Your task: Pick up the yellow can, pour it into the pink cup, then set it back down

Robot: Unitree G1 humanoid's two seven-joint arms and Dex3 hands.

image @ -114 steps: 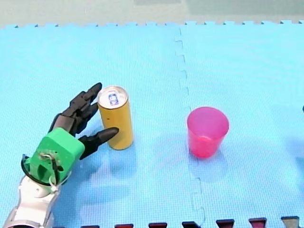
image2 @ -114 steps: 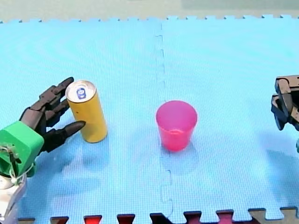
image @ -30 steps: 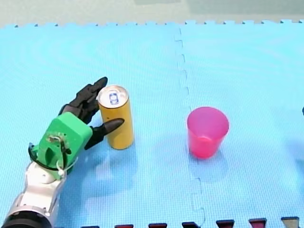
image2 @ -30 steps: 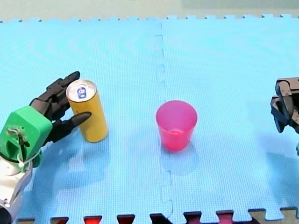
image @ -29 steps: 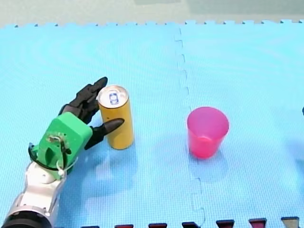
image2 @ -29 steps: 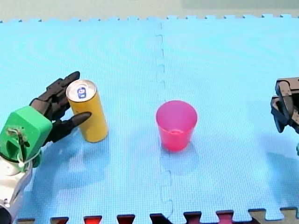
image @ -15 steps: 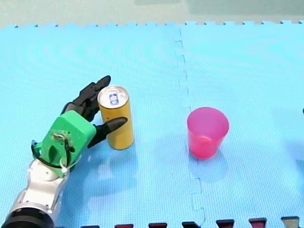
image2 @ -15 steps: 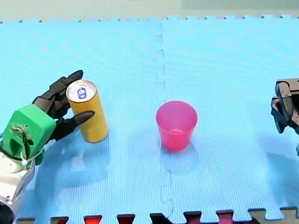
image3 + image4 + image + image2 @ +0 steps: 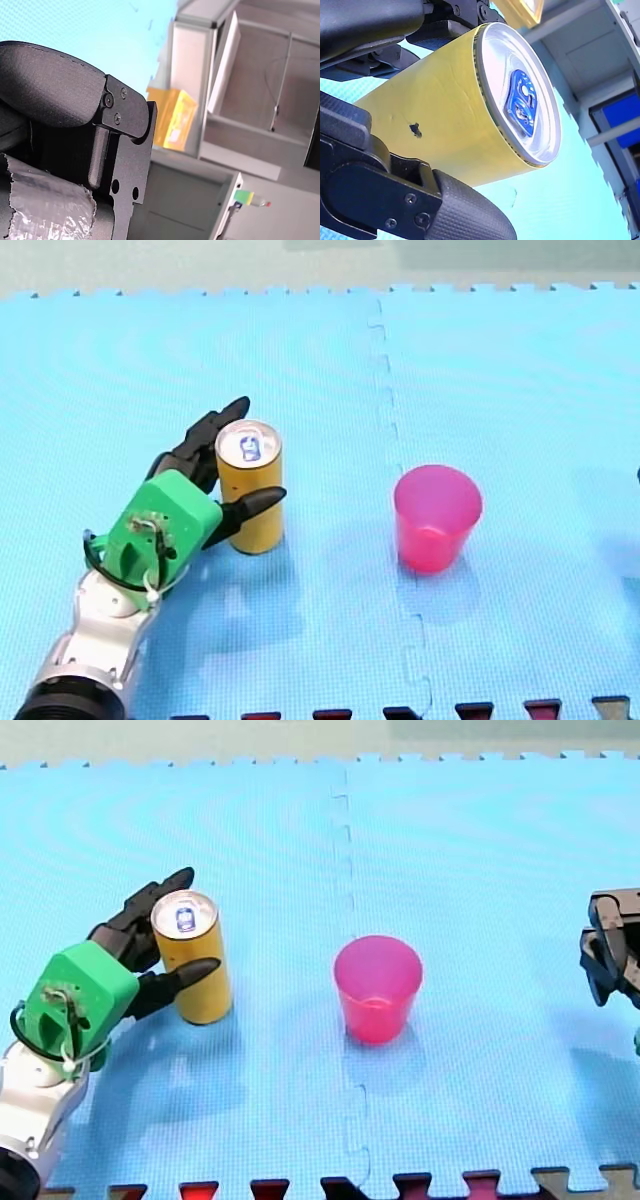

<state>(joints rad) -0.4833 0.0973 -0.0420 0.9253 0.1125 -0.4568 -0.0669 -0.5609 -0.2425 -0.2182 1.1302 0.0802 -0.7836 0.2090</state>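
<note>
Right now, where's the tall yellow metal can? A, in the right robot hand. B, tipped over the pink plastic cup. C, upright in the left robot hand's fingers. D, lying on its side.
C: the tall yellow metal can stands upright with the left robot hand closed around it, left of the pink plastic cup; the right robot hand at the far right holds nothing.

A robot lab, by its blue foam puzzle mat [image 9: 500, 370] and grey cabinets [image 9: 175, 205] beyond

- The left hand [image 9: 118, 982] is covering part of the yellow can's [image 9: 190, 945] side.
- The right hand [image 9: 612, 945] is running off the head view's right edge.
</note>
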